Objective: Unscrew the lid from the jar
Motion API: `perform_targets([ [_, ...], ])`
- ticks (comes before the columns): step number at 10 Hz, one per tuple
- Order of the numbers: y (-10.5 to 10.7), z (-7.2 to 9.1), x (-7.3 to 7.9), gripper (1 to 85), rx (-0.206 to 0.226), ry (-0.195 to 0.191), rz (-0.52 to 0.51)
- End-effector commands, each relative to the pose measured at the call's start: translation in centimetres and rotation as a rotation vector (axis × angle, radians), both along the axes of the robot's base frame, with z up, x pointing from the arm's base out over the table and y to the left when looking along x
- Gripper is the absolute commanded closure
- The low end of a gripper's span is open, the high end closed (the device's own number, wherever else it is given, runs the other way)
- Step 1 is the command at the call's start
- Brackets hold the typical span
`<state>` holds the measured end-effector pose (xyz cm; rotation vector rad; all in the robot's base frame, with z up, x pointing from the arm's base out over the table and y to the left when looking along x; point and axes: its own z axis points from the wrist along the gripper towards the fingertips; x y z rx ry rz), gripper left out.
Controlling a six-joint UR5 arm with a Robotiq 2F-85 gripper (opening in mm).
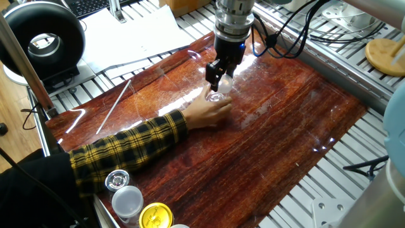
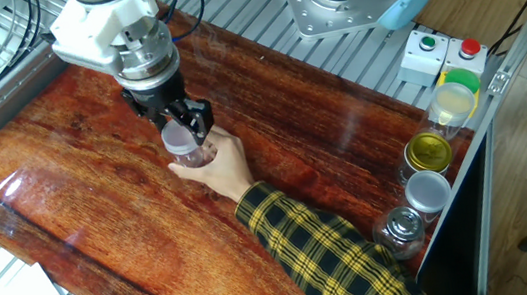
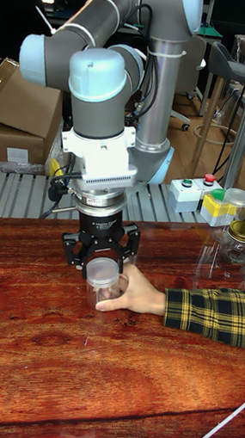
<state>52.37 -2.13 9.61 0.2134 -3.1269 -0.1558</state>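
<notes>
The red wooden table [image 2: 345, 158] is occupied mid-surface by the jar [image 3: 109, 293], steadied by a hand [image 2: 226, 167]. The lid [image 3: 103, 271] is clamped between the fingers of the gripper [image 3: 104, 269].

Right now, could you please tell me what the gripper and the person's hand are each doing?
Gripper: shut on the lid.
Hand: holding the jar steady on the table.
</notes>
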Motion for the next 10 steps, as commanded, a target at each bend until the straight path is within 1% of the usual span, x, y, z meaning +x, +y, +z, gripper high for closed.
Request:
perform_targets([
  [1,0.2,0.1,0.8,47.3,-0.001,-0.021,-0.023],
  [2,0.4,0.1,1.4,50.3,0.001,-0.045,0.013],
  [3,1.1,0.2,1.8,54.7,0.025,-0.063,0.066],
  [4,0.8,0.2,1.9,55.3,0.002,-0.079,0.159],
  [5,1.0,0.3,1.8,56.0,-0.006,-0.085,0.252],
  [6,0.7,0.3,1.6,56.0,-0.041,-0.088,0.359],
  [7,0.9,0.4,1.3,56.0,-0.057,-0.086,0.440],
  [8,1.1,0.4,0.9,56.7,-0.067,-0.081,0.507],
  [9,1.2,0.4,0.7,56.7,-0.069,-0.085,0.602],
  [10,1.1,0.4,0.8,56.7,-0.075,-0.095,0.727],
])
